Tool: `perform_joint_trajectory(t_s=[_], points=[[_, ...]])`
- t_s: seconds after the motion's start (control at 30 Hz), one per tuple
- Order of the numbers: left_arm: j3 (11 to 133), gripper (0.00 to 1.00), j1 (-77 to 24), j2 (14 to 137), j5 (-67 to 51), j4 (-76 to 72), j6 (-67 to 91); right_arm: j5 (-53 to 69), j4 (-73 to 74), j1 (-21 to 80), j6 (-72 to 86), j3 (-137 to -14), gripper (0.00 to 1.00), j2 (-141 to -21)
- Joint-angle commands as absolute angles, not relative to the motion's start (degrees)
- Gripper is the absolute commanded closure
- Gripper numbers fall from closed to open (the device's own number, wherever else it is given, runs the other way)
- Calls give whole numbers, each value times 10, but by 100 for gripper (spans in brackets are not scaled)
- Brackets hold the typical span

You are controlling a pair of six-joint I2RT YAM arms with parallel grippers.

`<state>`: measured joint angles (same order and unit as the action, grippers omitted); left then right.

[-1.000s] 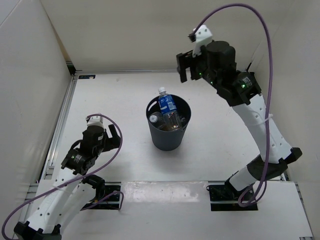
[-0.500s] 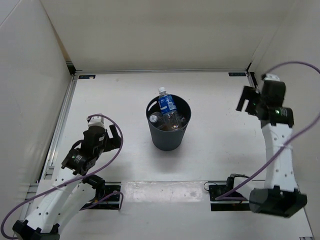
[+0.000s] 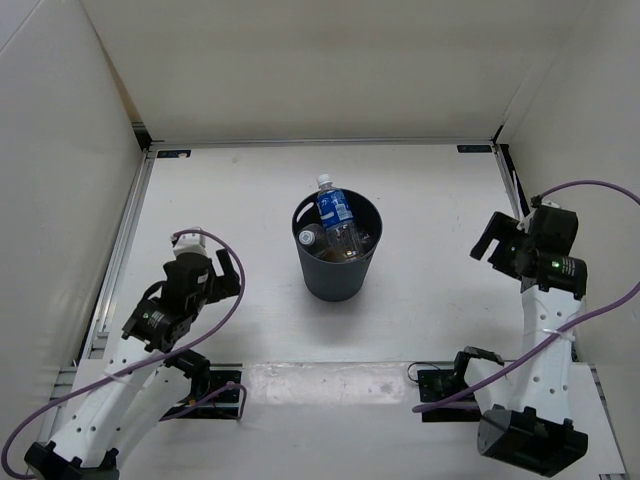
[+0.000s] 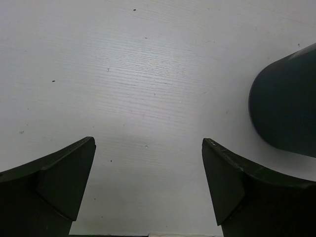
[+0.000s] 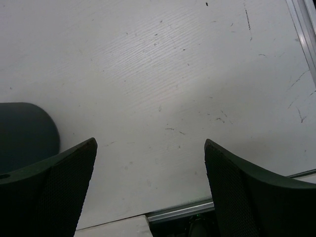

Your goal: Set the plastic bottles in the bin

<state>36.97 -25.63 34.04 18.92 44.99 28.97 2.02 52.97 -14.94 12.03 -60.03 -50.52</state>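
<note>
**Q:** Anything left to grab?

**A:** Doubt it. I see the blue-labelled bottle (image 3: pixel 335 210) and a second clear bottle (image 3: pixel 310 237) inside the bin (image 3: pixel 335 282), frame centre. Left gripper (image 3: pixel 218 272) and right gripper (image 3: pixel 497 243) both spread, empty. I'd park them slowly, wide of the bin.

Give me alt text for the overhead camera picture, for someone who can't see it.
A dark round bin stands on a white table holding plastic bottles, a blue-labelled bottle poking above its rim. The left gripper and right gripper hang open and empty on either side, apart from the bin.
</note>
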Motion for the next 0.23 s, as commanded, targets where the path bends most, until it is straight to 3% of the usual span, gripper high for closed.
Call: perform_joint_trajectory(t_s=[0.0,0.2], points=[[374,1,-258,337,205,453,291,40,521,-148,129,-599,10,-502],[368,1,-258,319,218,457,297,43,521,-152,128,-599,10,-509]])
